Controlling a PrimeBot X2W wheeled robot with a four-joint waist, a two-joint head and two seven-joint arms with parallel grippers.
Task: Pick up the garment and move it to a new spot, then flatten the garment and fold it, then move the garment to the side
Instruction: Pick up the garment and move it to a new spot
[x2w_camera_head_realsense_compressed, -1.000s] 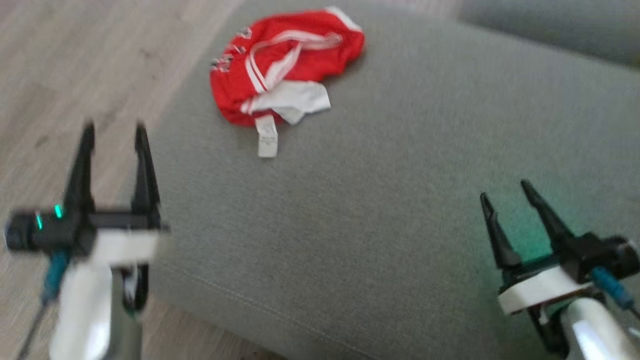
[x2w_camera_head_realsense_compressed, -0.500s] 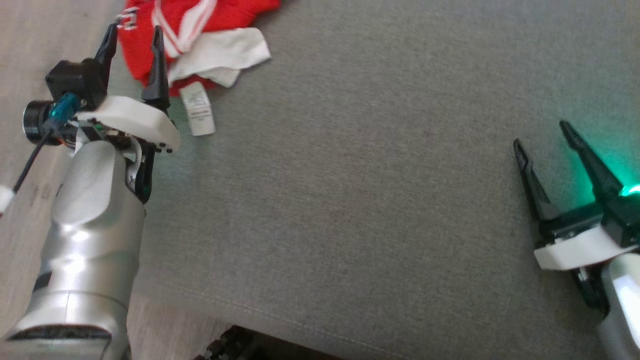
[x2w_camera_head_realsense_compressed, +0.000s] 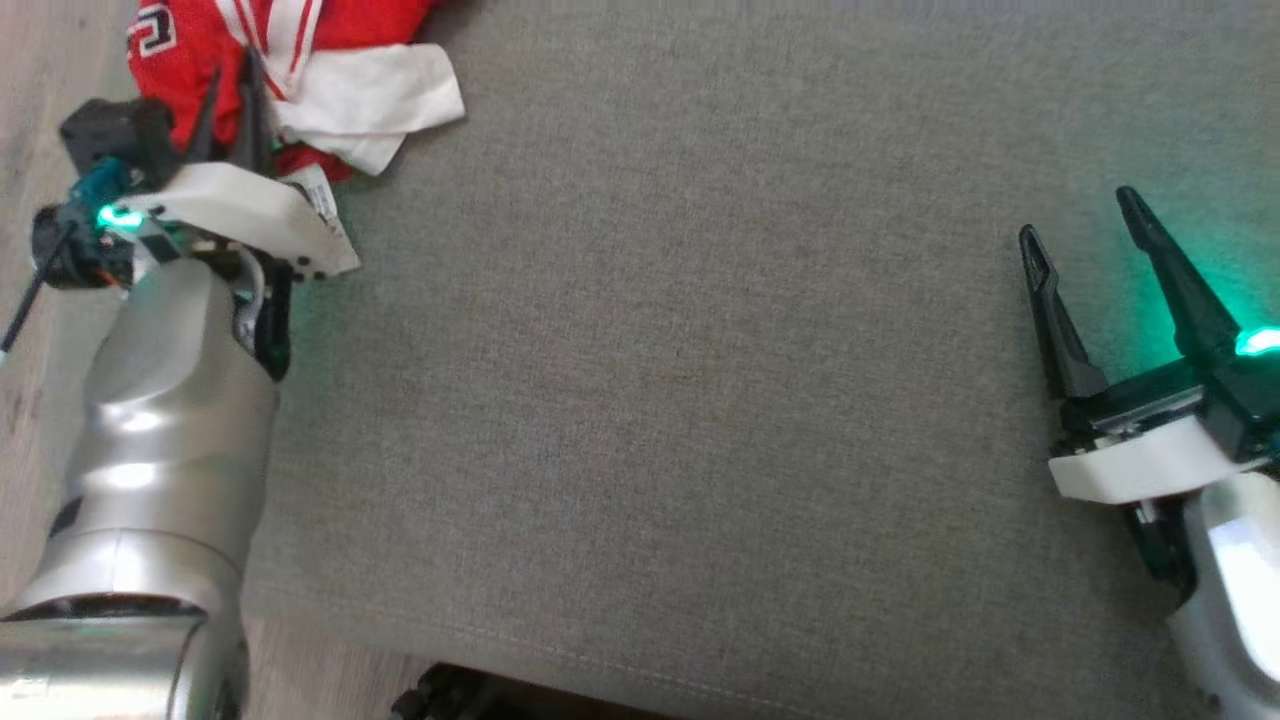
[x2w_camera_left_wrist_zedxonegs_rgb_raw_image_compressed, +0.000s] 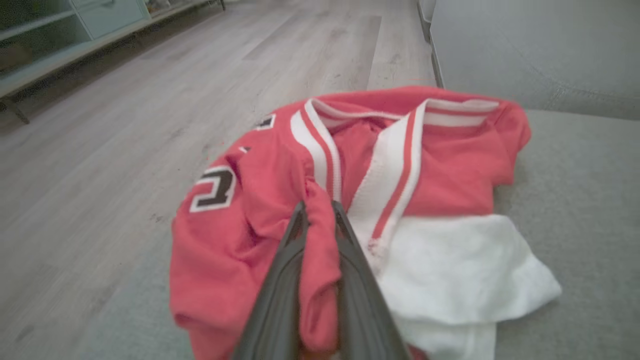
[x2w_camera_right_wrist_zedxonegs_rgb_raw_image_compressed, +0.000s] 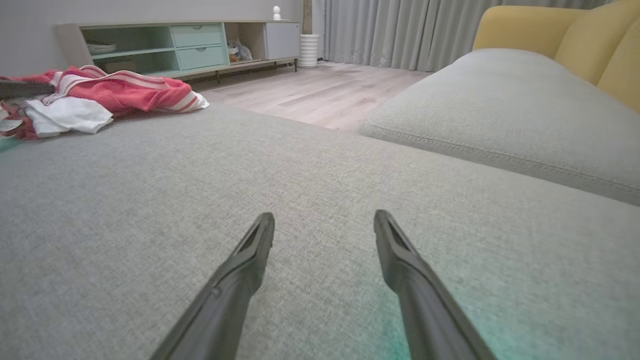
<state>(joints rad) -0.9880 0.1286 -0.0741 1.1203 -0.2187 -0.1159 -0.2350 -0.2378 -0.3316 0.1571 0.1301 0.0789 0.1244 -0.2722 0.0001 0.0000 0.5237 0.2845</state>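
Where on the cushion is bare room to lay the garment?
The wide middle of the cushion is bare, between the garment with the left gripper and the right gripper. Crowded: the far left corner, where the garment lies.

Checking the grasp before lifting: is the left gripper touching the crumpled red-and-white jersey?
Touching. In the left wrist view, the left gripper pinches a fold of the crumpled red-and-white jersey between its jaws.

Grey woven sofa cushion, stitched seam along near edge. Crumpled red-and-white jersey lies at its far left corner, close to the left edge; white care label trails toward the near edge.
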